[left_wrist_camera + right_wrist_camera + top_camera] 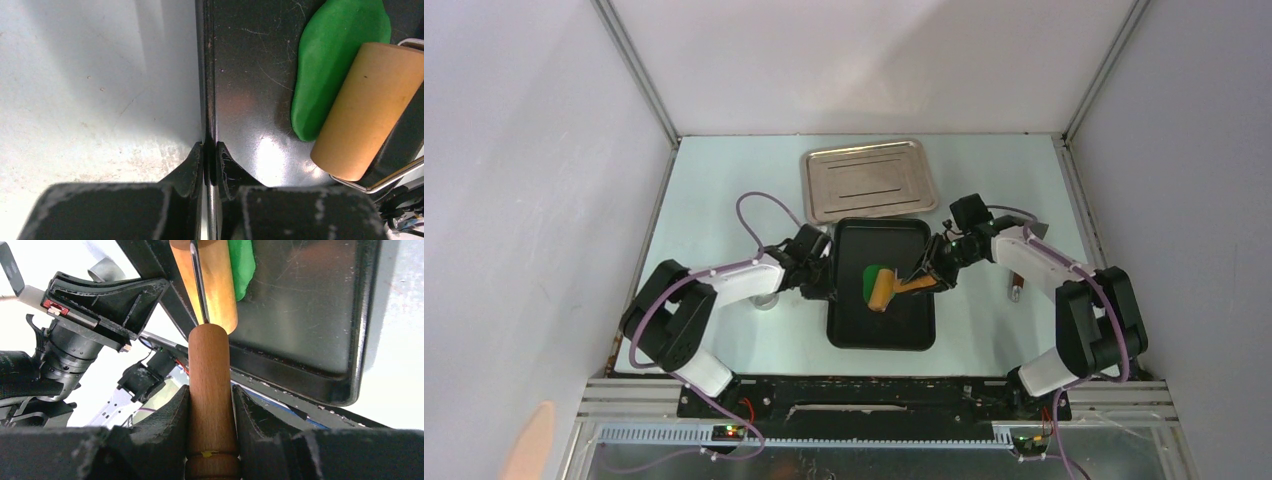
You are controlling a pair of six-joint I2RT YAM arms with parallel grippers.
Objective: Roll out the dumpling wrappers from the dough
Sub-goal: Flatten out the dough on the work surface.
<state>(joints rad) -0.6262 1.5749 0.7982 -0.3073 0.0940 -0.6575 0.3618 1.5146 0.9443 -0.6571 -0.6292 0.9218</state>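
The dough [869,278] is a bright green flattened oval on the black tray [879,330]. It also shows in the left wrist view [330,65] and the right wrist view [241,265]. The tan wooden roller [885,288] lies on the dough's right side; its head shows in the left wrist view [367,110]. My right gripper [210,397] is shut on the roller's wooden handle [210,390]. My left gripper [210,150] is shut on the black tray's left rim [206,75]. No round wrapper disc is in view.
A silver metal tray [869,180] lies behind the black tray. A brown-handled tool [1015,290] with a broad blade lies on the table to the right. A small grey round object [767,302] sits under the left arm. White walls enclose the table.
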